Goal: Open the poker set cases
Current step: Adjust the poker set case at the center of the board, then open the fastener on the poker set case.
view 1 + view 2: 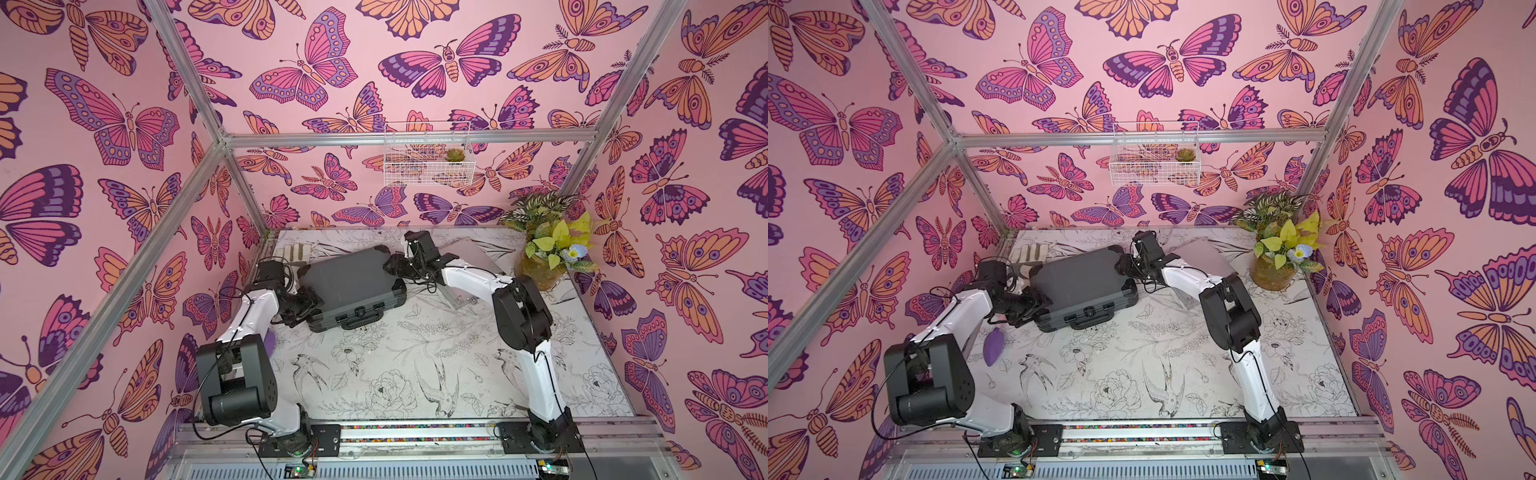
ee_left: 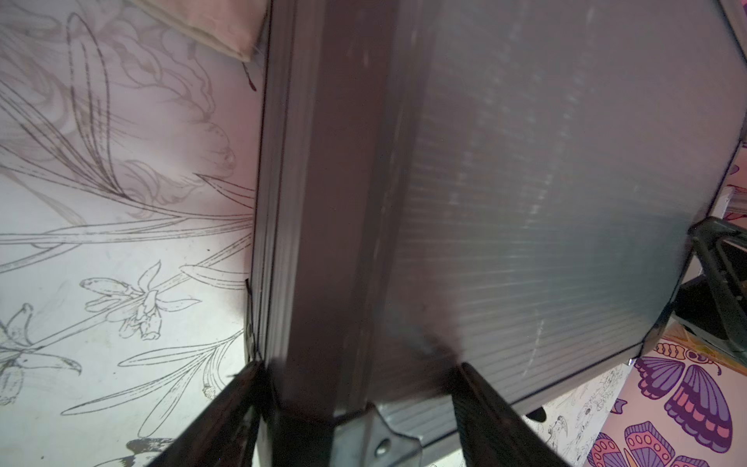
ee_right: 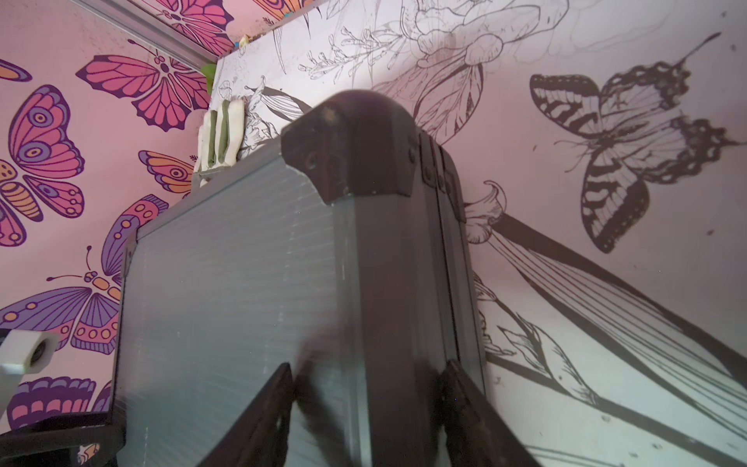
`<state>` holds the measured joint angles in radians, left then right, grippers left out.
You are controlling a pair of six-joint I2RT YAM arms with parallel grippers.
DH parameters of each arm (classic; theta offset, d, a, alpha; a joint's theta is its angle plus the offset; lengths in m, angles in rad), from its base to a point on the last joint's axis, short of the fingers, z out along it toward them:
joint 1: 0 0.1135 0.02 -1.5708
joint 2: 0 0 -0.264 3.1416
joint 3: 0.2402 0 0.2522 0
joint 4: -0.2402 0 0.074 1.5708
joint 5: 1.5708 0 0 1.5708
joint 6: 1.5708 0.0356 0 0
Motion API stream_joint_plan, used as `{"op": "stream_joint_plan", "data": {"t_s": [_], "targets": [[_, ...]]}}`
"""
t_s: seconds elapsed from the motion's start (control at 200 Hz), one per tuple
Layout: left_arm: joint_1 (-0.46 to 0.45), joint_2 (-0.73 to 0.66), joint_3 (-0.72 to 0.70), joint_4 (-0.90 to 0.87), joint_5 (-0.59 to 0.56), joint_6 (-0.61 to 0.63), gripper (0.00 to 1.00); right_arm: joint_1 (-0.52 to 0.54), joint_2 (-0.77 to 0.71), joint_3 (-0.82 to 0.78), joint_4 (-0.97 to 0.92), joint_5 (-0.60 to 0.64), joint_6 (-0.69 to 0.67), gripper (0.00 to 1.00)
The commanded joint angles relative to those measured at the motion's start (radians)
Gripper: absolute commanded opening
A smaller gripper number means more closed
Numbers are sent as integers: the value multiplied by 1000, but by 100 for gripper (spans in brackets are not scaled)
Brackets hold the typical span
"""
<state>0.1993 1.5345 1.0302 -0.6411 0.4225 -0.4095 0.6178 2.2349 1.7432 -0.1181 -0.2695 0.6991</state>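
dark grey case (image 1: 353, 282): lid closed, near desk (image 1: 415, 374) rear-left corner | left gripper (image 1: 311, 300): fingers clamped on its left end | right gripper (image 1: 390, 266): fingers clamped on its right end

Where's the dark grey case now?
In both top views the dark grey case is left of centre at the table's far half, between the left gripper and right gripper.

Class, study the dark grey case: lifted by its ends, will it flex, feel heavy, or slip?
Probably stiff: the dark grey case has framed edges and riveted corner guards. Perhaps heavy: the left tool and right tool both clamp it. Its ribbed lid looks smooth, so it may slip.
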Motion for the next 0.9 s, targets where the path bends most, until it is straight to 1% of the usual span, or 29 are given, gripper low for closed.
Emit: {"op": "stream_joint_plan", "data": {"t_s": [0.0, 0.04, 0.115, 0.26, 0.376, 0.481, 0.586, 0.716, 0.811, 0.896], "targets": [[-43, 82, 5, 123, 175, -8, 73, 211, 74, 26, 0, -381, 39, 59], [-41, 89, 14, 124, 174, -5, 74, 211, 77, 35, 0, -353, 38, 59], [-36, 100, 26, 124, 173, -5, 73, 209, 80, 49, -6, -350, 33, 59], [-28, 95, 33, 123, 180, -5, 74, 197, 50, 50, -54, -324, -7, 65], [-28, 67, 19, 123, 172, -2, 75, 179, -19, 47, -133, -255, -88, 73], [-28, 41, 7, 123, 173, -3, 76, 166, -92, 56, -210, -172, -180, 77], [-28, 10, -5, 120, 171, -2, 77, 169, -166, 54, -262, -96, -289, 78], [-28, -21, -26, 117, 167, -2, 78, 197, -254, 10, -269, -18, -446, 78], [-28, -34, -41, 116, 167, -2, 79, 258, -316, -68, -232, 37, -646, 76], [-28, -39, -52, 116, 176, 1, 79, 325, -364, -192, -114, 68, -864, 76]]}}
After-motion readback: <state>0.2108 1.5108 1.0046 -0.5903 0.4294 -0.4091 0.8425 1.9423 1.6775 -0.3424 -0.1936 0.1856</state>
